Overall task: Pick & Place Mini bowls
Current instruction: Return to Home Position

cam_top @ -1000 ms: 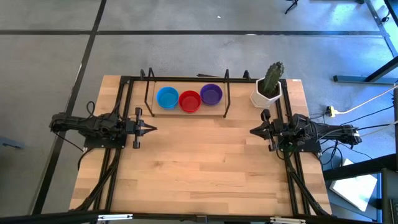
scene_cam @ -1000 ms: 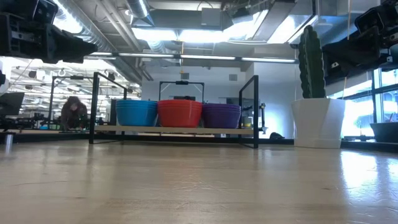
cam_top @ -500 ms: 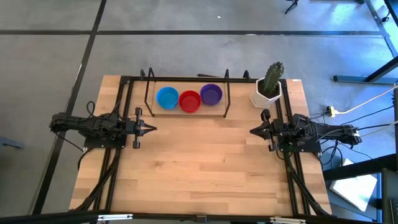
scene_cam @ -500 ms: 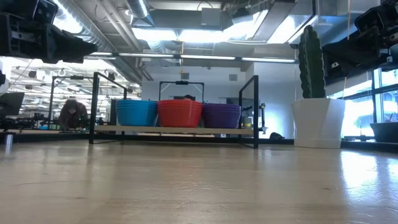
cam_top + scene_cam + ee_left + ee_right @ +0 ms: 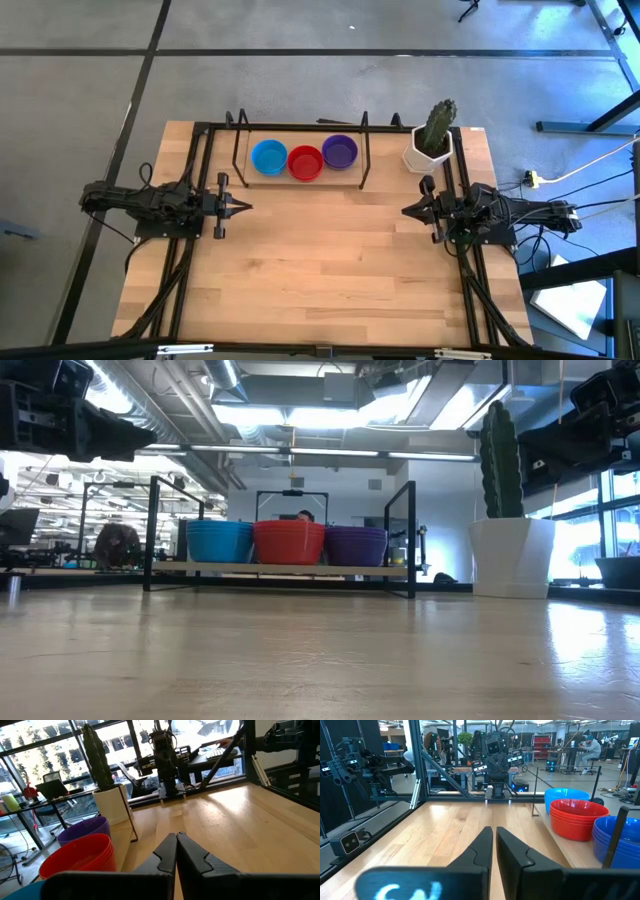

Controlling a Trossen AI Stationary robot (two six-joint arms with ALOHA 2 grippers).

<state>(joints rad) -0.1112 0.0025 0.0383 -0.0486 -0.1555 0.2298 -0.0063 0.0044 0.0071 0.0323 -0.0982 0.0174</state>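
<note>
The mini bowls stand in three stacks side by side on a low black-framed rack (image 5: pixel 280 568) at the table's far edge: blue (image 5: pixel 269 157), red (image 5: pixel 305 162) and purple (image 5: pixel 340 152). Each stack rests by its bottom bowl on the rack's shelf. My left gripper (image 5: pixel 247 208) hovers at the table's left, pointing level toward the right, shut and with nothing in it; its fingertips (image 5: pixel 176 836) meet. My right gripper (image 5: pixel 405 211) hovers at the table's right, pointing level toward the left, shut and with nothing in it (image 5: pixel 493 830). Both stand nearer than the rack, apart from the bowls.
A green cactus in a white pot (image 5: pixel 432 140) stands at the far right corner, just beyond my right gripper. Black frame rails (image 5: pixel 190 250) run along the table's left and right sides. Bare wood (image 5: pixel 320 260) lies between the arms. A person (image 5: pixel 118 545) sits in the room beyond.
</note>
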